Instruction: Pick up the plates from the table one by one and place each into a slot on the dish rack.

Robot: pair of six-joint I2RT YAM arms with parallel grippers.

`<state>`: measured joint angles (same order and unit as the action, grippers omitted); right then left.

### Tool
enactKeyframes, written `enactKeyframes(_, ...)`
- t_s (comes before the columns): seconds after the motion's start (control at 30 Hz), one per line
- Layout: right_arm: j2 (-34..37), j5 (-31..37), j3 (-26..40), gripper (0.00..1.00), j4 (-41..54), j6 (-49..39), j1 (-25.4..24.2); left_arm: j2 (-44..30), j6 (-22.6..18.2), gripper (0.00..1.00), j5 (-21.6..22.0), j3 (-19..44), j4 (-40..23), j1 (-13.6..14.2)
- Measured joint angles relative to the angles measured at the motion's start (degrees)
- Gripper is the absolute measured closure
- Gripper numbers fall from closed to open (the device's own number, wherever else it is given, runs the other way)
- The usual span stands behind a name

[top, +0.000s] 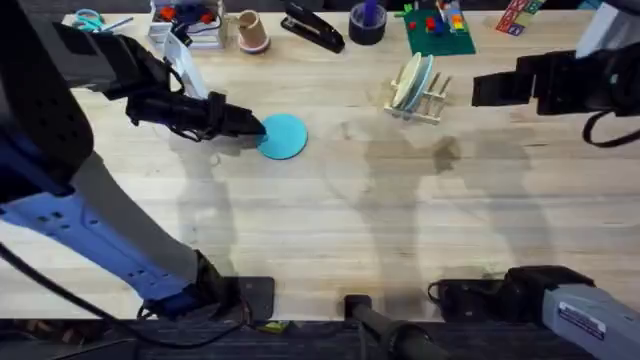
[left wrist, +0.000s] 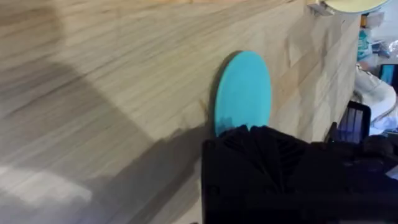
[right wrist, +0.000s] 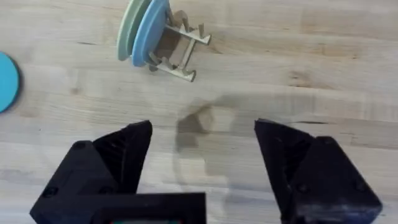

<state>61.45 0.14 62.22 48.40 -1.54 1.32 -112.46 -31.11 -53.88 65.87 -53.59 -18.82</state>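
Note:
A sky-blue plate (top: pixel 285 136) lies flat on the table (top: pixel 400 220), left of centre. My left gripper (top: pixel 255 127) reaches in from the left and meets the plate's near edge; in the left wrist view its black body covers the lower rim of that plate (left wrist: pixel 244 87). The dish rack (top: pixel 428 100) stands at the back right of centre, with two pale plates (top: pixel 411 82) on edge in its slots. My right gripper (right wrist: pixel 202 155) hovers open and holds nothing, to the right of the rack (right wrist: pixel 180 53). Its wrist view also shows the standing plates (right wrist: pixel 143 30) and the blue plate (right wrist: pixel 6 81).
Along the back edge are scissors (top: pixel 88 20), a clear box of small parts (top: pixel 190 25), a tan cup (top: pixel 252 32), a black stapler (top: pixel 312 28), a dark pen cup (top: pixel 367 22) and a green baseplate with bricks (top: pixel 440 32). The arms' bases sit at the near edge.

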Motion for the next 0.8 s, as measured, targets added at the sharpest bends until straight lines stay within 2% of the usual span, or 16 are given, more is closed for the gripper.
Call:
enactKeyframes(0.23,0.00,0.00,0.00,0.007,0.00,0.00,0.00,-3.76,0.00,0.960,-1.12,0.02,0.01,0.18)
enactKeyframes(0.6,0.00,0.01,0.00,0.007,0.00,0.01,0.39,-3.86,0.02,0.960,-1.41,0.02,0.03,0.20)
enactKeyframes(0.8,0.00,0.00,0.00,0.007,-0.69,0.95,6.56,-3.86,0.02,0.960,-1.38,0.02,0.02,0.20)
